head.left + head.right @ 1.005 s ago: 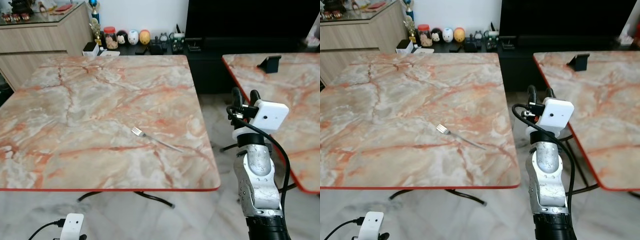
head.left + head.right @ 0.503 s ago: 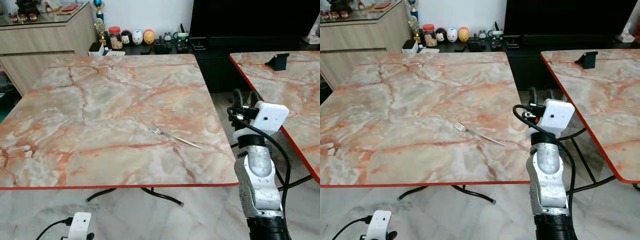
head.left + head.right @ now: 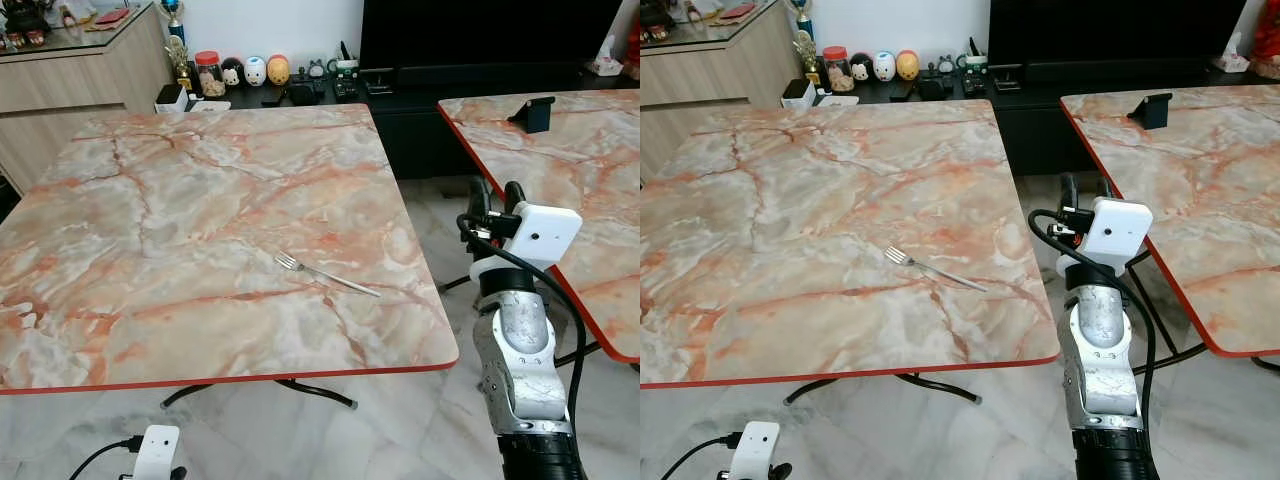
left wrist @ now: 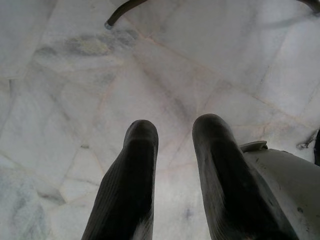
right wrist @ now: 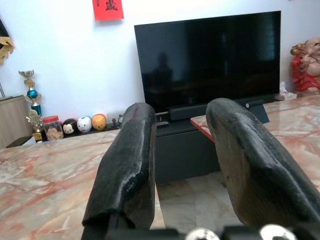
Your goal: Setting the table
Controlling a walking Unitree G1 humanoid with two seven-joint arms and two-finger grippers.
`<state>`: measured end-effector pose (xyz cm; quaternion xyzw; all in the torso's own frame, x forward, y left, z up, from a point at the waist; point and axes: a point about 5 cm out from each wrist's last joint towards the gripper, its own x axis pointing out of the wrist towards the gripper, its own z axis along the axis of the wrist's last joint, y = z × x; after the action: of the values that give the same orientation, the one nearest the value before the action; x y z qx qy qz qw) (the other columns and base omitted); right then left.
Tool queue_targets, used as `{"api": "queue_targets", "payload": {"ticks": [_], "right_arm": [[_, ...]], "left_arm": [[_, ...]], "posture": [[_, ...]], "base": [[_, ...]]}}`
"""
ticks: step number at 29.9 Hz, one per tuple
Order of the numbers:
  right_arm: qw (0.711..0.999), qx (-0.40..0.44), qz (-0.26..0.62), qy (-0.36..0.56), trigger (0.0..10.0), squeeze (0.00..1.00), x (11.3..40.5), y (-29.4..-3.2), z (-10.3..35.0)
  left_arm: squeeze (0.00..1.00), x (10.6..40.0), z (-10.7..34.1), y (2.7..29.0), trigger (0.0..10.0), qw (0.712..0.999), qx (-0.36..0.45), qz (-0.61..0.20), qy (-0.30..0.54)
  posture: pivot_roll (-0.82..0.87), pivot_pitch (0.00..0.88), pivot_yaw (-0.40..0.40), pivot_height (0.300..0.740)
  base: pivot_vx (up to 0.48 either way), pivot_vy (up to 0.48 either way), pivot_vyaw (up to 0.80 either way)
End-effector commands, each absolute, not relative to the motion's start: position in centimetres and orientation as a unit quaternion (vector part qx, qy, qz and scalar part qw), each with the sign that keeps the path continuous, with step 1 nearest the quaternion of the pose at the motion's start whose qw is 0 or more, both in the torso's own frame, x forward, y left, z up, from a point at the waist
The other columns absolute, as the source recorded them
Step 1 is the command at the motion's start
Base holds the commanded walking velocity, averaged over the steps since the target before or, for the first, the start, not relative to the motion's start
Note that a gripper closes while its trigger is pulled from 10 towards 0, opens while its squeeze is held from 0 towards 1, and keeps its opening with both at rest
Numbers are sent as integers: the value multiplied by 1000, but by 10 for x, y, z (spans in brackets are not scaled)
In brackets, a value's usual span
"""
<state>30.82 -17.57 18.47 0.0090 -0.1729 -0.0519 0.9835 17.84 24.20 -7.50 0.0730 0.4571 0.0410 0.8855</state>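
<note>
On marble table (image 3: 150,200) – fork (image 3: 327,276), R arm's fingers (image 5: 127,165) apart, empty

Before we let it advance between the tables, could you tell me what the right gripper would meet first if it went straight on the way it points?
The right gripper, open, points along the gap between the two tables; first in line looks like the dark TV cabinet below the television, though depth is hard to judge.

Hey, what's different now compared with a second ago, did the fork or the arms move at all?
Nothing among the things moved; the whole picture shifted because the head camera swung. The fork lies in the same spot on the marble table, near its right edge, untouched. The right gripper stays raised beside the table, open and empty. The left gripper hangs open over the floor.
</note>
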Motion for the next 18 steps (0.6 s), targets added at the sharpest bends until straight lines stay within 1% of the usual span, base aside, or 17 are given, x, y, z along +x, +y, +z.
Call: {"api": "queue_targets", "payload": {"ticks": [1,7,10,18], "right_arm": [[984,12,-46,-172,10000,0,310,-174,186],[984,18,-42,-174,10000,0,311,-172,189],[984,17,-39,-174,10000,0,312,-171,189],[984,17,-36,-172,10000,0,312,-170,189]], "left_arm": [[0,174,-76,247,10000,882,71,48,463],[0,171,-79,241,10000,881,72,42,467],[0,175,-79,235,10000,882,74,38,465],[0,184,-75,231,10000,885,76,37,458]], "posture": [[0,0,16,731],[-2,0,14,731],[0,0,12,731],[3,0,11,731]], "base": [[0,345,0],[0,456,0],[0,400,0],[0,0,0]]}}
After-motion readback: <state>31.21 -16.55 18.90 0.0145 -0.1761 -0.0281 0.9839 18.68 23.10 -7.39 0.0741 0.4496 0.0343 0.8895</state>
